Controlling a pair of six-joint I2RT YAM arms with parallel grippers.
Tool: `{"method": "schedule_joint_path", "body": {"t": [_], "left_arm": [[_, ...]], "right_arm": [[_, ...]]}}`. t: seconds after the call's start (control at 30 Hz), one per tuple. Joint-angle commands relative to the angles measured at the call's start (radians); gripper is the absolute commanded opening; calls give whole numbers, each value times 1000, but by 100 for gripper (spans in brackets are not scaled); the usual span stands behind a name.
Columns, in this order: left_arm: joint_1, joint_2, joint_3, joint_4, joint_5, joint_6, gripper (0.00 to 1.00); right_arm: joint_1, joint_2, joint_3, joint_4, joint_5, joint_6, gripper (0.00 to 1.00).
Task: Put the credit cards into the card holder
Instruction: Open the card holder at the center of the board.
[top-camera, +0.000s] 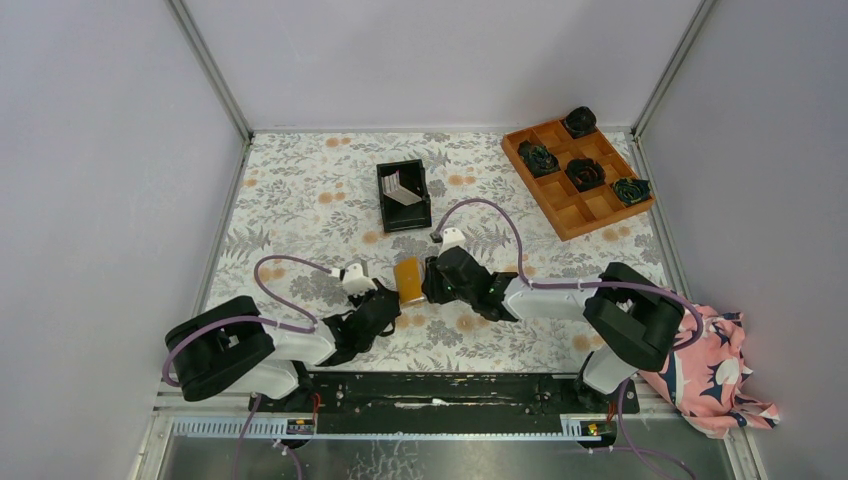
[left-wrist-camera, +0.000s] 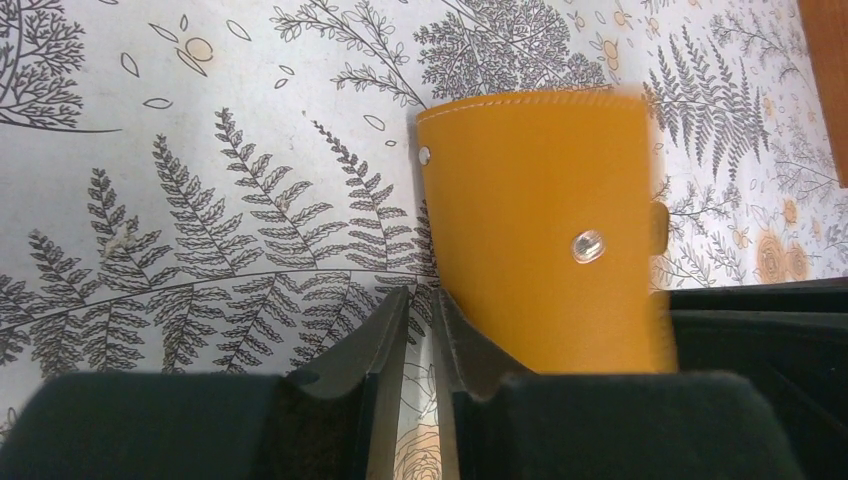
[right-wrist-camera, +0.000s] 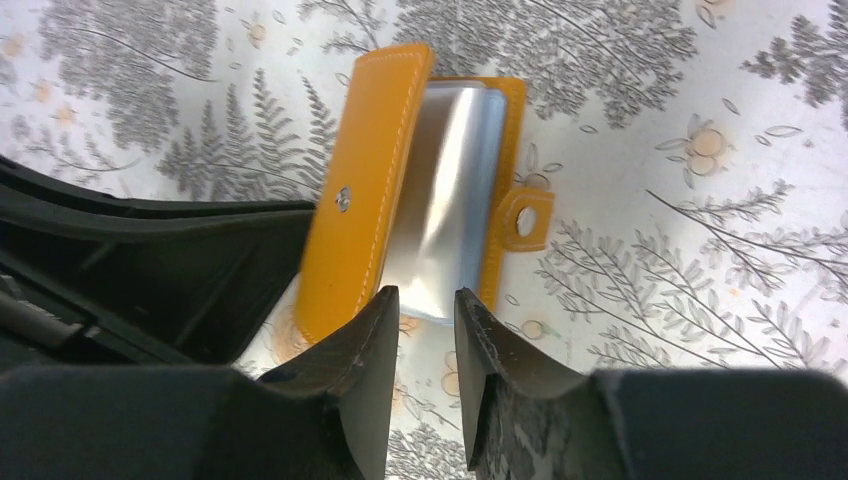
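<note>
The left gripper (left-wrist-camera: 420, 300) is showing its jaws a narrow slit apart with nothing between them, and the one card holder (left-wrist-camera: 545, 210) is lying just to the right of them. The right gripper (right-wrist-camera: 427, 300) is showing its jaws apart, their tips at the holder's near edge. The holder is gaping ajar over a shiny inside.

It is lying between the two grippers, in the near half of the desk (top-camera: 300, 190). One black bin (top-camera: 385, 200) is sitting toward the far edge, holding pale credit cards (top-camera: 402, 187) too overlapped to count. One orange tray (top-camera: 580, 208) is sitting in the far right corner, carrying four dark rosettes (top-camera: 585, 173). One patterned cloth (top-camera: 712, 370) is lying off the near right corner.

A fern-and-flower print is covering the desk, and pale grey walls (top-camera: 100, 150) are enclosing it
</note>
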Motion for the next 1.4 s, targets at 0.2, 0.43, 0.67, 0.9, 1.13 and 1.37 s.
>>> {"method": "schedule_joint_path", "body": {"t": [0.2,0.43,0.67,0.9,1.13,1.37], "left_arm": [[1,11,-50,-115,40,-33,22],[1,-1,-40,-167,43,-48,22],[-6,-56,-27,-287,58,-85,23],[-47,-159,26,-510,54,-152,26],[-166,-230,174,-797,-37,-246,27],[-301,-292,347,-1014,-189,-325,28]], "right_arm": [[29,-8,37,148,-68,-5,34],[33,72,79,169,-110,-19,34],[38,194,148,179,-142,-49,34],[58,272,193,138,-107,-87,34],[72,333,234,19,14,-113,34],[74,385,246,-62,111,-127,33]]}}
